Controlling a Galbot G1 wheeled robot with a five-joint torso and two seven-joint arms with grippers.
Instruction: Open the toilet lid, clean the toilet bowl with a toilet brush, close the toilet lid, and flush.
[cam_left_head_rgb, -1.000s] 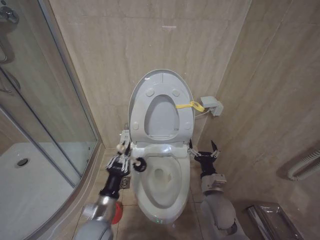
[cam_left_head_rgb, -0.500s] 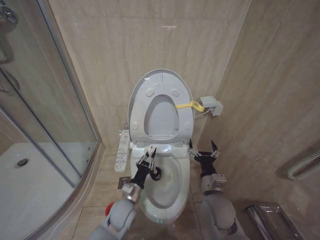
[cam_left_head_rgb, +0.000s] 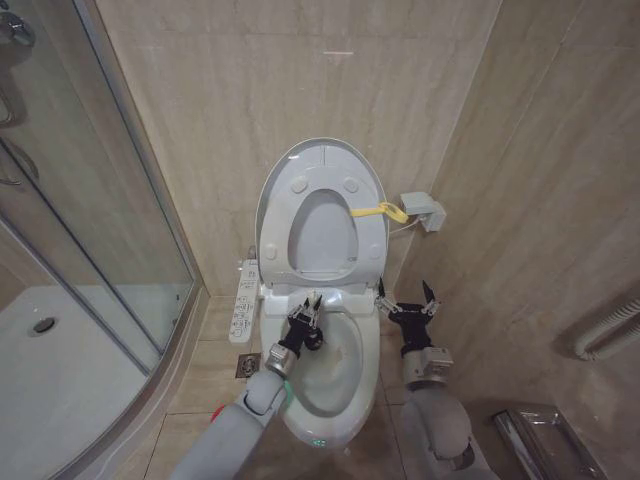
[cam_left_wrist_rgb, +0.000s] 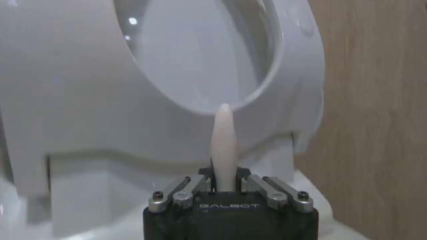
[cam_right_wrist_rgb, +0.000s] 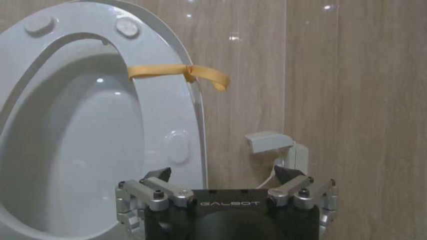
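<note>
Scrubbing is in hand: toilet brush (cam_left_wrist_rgb: 223, 145) is pinched by left gripper (cam_left_head_rgb: 306, 322) over toilet bowl (cam_left_head_rgb: 335, 385); right gripper (cam_left_head_rgb: 405, 299) is spread beside it; downward reach is needed.

Beige marble-look wall tiles (cam_left_head_rgb: 230, 90) all round, tan floor tiles (cam_left_head_rgb: 205, 375). Glass shower screen (cam_left_head_rgb: 70, 200) and white shower tray (cam_left_head_rgb: 60, 370) to one side; small wall box (cam_left_head_rgb: 424, 211), possibly a socket.

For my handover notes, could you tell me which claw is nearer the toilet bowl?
Left. The left claw hangs over the toilet bowl, gripping the toilet brush. The right claw waits beside the bowl, open.
</note>
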